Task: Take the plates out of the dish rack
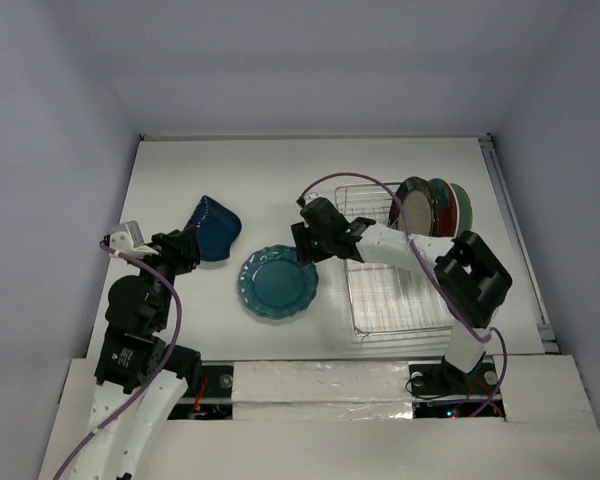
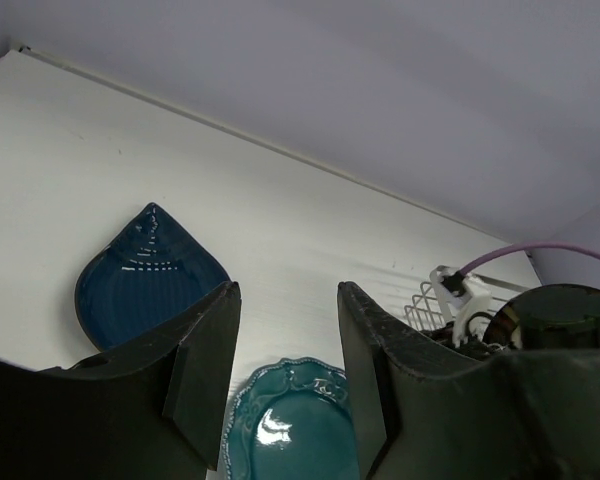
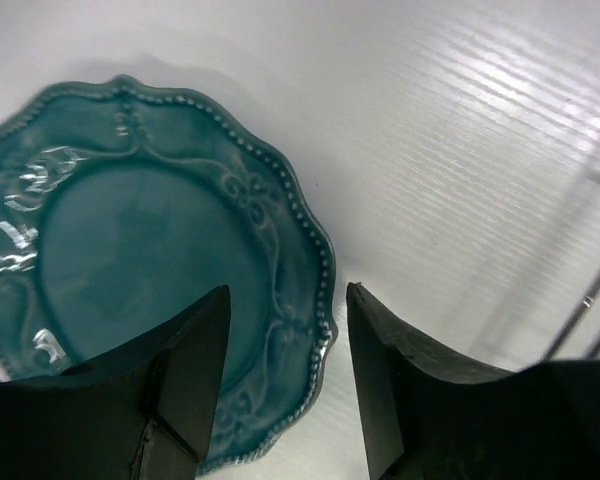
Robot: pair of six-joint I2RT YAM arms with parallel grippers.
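A glossy teal plate [image 1: 278, 283] lies flat on the table left of the dish rack [image 1: 365, 202]. My right gripper [image 1: 312, 243] hovers open over the plate's right rim [image 3: 315, 300], one finger over the plate and the other over bare table, with nothing between them [image 3: 287, 300]. A dark blue teardrop-shaped plate [image 1: 212, 228] rests on the table further left. My left gripper [image 1: 185, 248] stands open and empty [image 2: 288, 295] just beside it, facing both plates [image 2: 145, 275] [image 2: 290, 420]. Several plates [image 1: 435, 205] stand upright at the rack's back right.
The rack's near half is bare wire. Rack wires [image 3: 590, 300] show at the right edge of the right wrist view. A purple cable [image 1: 345, 180] arcs above the right wrist. Walls enclose the table on three sides.
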